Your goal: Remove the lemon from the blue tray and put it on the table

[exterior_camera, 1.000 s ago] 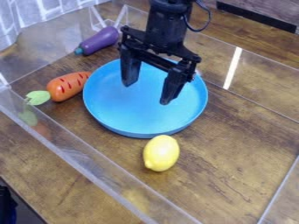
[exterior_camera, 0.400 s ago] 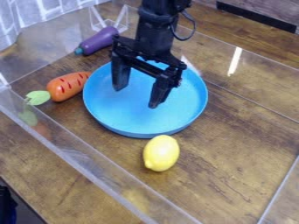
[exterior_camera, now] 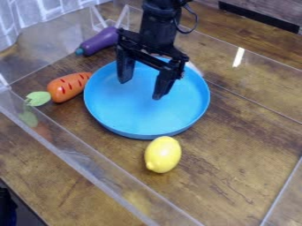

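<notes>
With the lemon (exterior_camera: 163, 154) already lying on the table (exterior_camera: 242, 168) just near of the blue tray (exterior_camera: 127, 113), the released gripper (exterior_camera: 145, 82) is hovering over the tray, seemingly needing only to pull away.

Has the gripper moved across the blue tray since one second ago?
Yes. The gripper, open and empty, has shifted toward the left side of the blue tray, nearer the carrot. The lemon lies on the table.
</notes>
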You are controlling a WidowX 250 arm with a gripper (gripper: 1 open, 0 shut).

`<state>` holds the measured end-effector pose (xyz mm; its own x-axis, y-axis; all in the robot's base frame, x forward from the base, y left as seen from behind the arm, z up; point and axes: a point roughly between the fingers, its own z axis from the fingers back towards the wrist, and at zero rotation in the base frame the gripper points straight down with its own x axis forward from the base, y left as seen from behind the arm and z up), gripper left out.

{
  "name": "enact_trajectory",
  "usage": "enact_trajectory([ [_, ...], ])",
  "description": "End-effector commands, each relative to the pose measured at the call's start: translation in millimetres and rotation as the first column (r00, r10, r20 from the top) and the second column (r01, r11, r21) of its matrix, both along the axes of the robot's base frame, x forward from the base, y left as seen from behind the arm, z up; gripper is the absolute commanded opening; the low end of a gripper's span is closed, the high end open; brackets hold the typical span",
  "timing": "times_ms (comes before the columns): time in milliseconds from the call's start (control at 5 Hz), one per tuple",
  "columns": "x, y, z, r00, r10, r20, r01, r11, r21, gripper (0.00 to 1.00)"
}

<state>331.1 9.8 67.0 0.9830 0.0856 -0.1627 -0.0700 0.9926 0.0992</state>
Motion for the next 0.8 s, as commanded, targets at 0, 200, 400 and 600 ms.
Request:
enact_trajectory([
  [0, 11.3, 4.5, 11.9, 0.997, 0.051, 0.051, -0.051, 0.999, 0.002, 1.0],
  [200, 13.6, 6.8, 12.0, 0.998, 0.034, 0.049, -0.034, 0.999, 0.001, 1.0],
  [400, 16.0, 9.7, 13.8, 0.999, 0.015, 0.051, -0.015, 1.0, 0.0, 1.0],
  [600, 14.9, 10.8, 14.2, 0.998, 0.034, 0.046, -0.034, 0.999, -0.003, 1.0],
])
